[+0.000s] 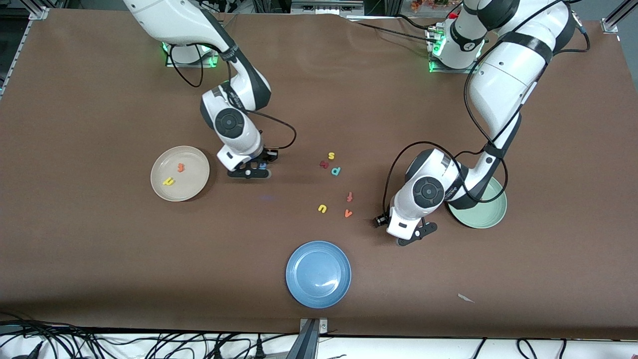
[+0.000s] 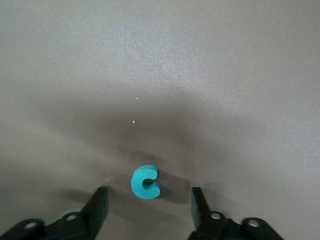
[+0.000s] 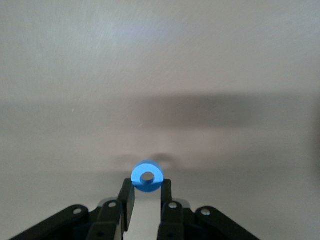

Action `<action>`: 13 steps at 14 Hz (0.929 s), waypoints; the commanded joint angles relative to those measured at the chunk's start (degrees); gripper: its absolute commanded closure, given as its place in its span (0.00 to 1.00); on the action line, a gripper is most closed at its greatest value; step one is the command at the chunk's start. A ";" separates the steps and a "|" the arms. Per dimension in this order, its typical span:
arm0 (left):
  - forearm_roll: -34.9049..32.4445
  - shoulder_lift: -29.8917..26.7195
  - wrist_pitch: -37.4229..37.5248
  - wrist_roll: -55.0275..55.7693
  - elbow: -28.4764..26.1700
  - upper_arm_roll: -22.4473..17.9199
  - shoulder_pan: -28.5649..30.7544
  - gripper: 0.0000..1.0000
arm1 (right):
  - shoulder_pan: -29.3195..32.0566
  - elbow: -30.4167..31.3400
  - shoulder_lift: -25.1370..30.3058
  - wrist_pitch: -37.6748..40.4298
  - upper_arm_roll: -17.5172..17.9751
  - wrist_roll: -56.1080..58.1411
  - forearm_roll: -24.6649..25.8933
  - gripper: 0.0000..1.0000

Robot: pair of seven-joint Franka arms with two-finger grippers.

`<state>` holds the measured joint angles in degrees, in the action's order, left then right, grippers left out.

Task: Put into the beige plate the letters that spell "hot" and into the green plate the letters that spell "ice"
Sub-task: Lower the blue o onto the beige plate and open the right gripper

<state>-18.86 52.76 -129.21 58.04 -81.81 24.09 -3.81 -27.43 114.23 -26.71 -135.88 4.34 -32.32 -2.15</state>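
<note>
- Step in hand, right arm: the right gripper point(image 3: 146, 190) has its jaws clamped narrowly on the blue o point(image 3: 147, 176), pinched by its lower edge. In the front view it stands at three o'clock of the beige plate point(image 1: 197, 158), nearly a plate's width from the rim.
- Recommendation: the o should be carried well inside the rim, clear of the two letters already lying there, and let go low, since light foam is judged liable to bounce or to stick to a pad.
- Step in hand, left arm: the left gripper point(image 2: 149, 195) is set low over the table at about eight o'clock of the green plate point(image 1: 486, 215). Its jaws are wide, and they straddle the teal c point(image 2: 145, 182) without touching it.
- Recommendation: the c lies closer to one finger than the other. The gripper should be centred before it closes, or the letter is likely to be pushed aside.
- Count, plates: three; beige, green and blue point(image 1: 319, 274). The blue one lies at six o'clock of the table.
- Count, letters in the beige plate: two; orange t point(image 1: 181, 167) and yellow h point(image 1: 169, 181).
- Count, loose letters mid-table: six; yellow s point(image 1: 331, 156), dark red letter point(image 1: 324, 164), teal p point(image 1: 336, 171), red-orange f point(image 1: 350, 197), yellow u point(image 1: 322, 208) and orange v point(image 1: 348, 213).
- Count, letters seen in all: ten. No orange e is seen. Part of the green plate is hidden by the left arm, and the part that shows holds nothing.
</note>
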 commanded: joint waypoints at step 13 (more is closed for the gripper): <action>0.49 0.94 0.10 0.59 2.01 -2.20 -1.46 0.61 | 0.97 9.24 6.50 0.11 -18.14 26.06 3.73 0.81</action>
<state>-18.86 52.84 -129.17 58.22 -81.23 23.47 -4.08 -26.71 119.69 -20.44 -130.81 -13.68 -9.43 2.53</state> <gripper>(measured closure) 0.568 0.749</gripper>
